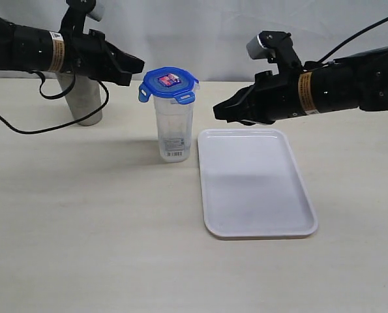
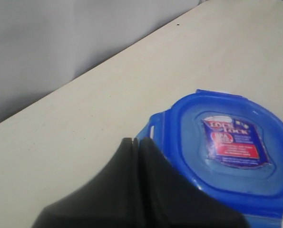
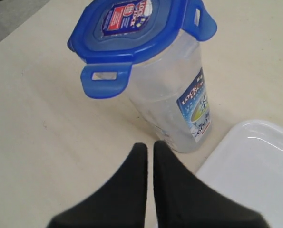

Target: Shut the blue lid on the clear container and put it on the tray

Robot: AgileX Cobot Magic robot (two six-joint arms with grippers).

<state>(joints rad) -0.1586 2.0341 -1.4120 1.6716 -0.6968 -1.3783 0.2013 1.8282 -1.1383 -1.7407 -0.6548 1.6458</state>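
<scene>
The clear container [image 1: 174, 127] stands upright on the table, just left of the white tray [image 1: 255, 186]. The blue lid [image 1: 169, 84] rests on its top with its snap tabs sticking outward. My left gripper [image 1: 139, 65] is shut and empty, hovering just left of the lid at lid height. In the left wrist view its tips [image 2: 135, 141] sit by the lid [image 2: 231, 147] at one tab. My right gripper [image 1: 217, 112] is shut and empty, above the tray's far left corner, right of the container. The right wrist view shows the gripper [image 3: 147, 146], the container [image 3: 172, 102] and the lid [image 3: 131, 28].
A tapered steel cup [image 1: 83, 98] stands at the back left behind the left arm, with a black cable [image 1: 24, 127] hanging in a loop from the arm in front of it. The tray's corner [image 3: 255, 166] lies beside the container's base.
</scene>
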